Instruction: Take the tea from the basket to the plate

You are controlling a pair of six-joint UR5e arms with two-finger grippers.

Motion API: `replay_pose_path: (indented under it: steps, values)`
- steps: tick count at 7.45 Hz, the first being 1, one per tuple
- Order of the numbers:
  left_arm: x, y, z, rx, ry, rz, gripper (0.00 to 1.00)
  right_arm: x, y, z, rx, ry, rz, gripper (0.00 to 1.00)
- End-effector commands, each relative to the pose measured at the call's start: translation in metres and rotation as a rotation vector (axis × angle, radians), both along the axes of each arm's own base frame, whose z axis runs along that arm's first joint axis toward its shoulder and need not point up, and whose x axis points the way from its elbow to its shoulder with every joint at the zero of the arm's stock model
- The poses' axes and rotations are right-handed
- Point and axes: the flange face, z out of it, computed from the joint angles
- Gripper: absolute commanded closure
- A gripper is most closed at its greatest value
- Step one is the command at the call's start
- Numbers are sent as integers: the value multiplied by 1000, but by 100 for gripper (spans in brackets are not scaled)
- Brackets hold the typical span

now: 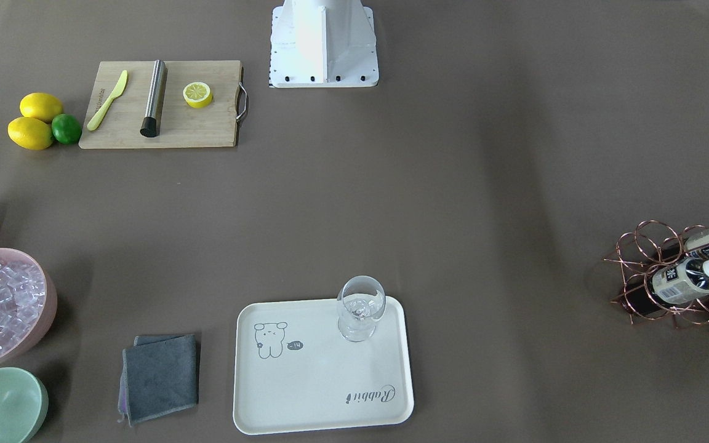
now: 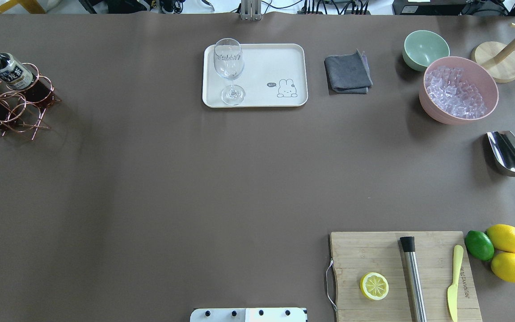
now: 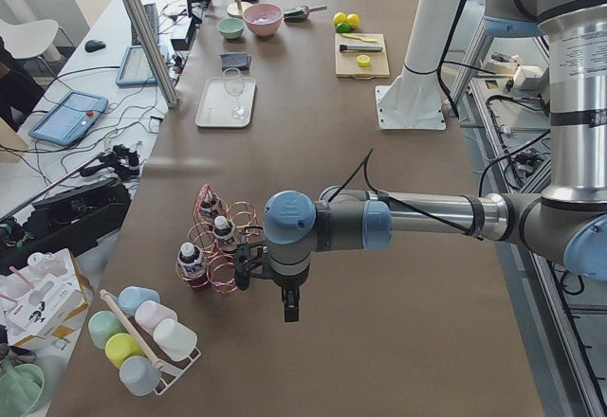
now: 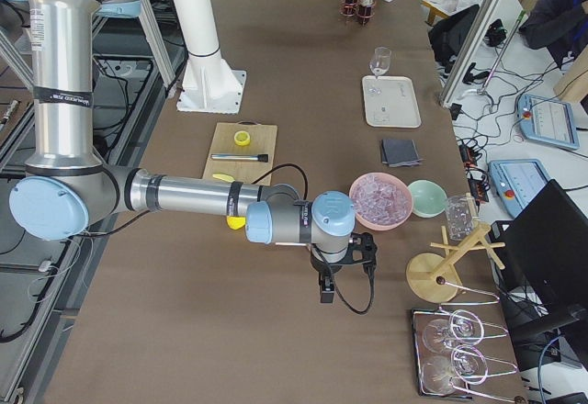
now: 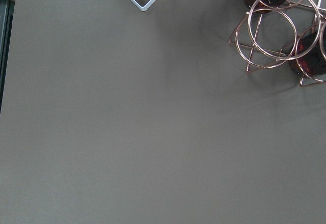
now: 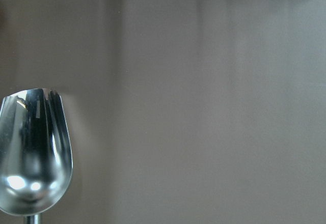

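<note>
Tea bottles (image 1: 682,280) upright in basket (image 1: 642,243) at table (image 1: 453,203) end on robot's left. Plate (image 1: 324,381) well apart from basket, glass (image 1: 360,306) standing on one corner. Left claw (image 3: 288,313) hangs just beside basket; how far open, cannot tell. Right claw (image 4: 325,292) above table near ice bowl (image 4: 380,200); opening also unclear.

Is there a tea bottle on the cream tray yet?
No, the tray holds only a glass; the bottles are in the basket.
</note>
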Motion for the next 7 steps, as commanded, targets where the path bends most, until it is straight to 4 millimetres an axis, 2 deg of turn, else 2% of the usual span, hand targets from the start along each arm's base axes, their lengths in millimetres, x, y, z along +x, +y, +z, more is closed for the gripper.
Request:
replay_pose_path:
  steps: [1, 5, 7]
  values:
    - [1, 0, 0, 1, 0, 2, 2, -1, 8, 2, -9, -12, -1, 0]
    - [1, -1, -1, 2, 0, 3, 2, -1, 14, 8, -6, -12, -11, 0]
    - [2, -2, 0, 0, -2, 6, 2, 0, 24, 16, -18, -7, -11, 0]
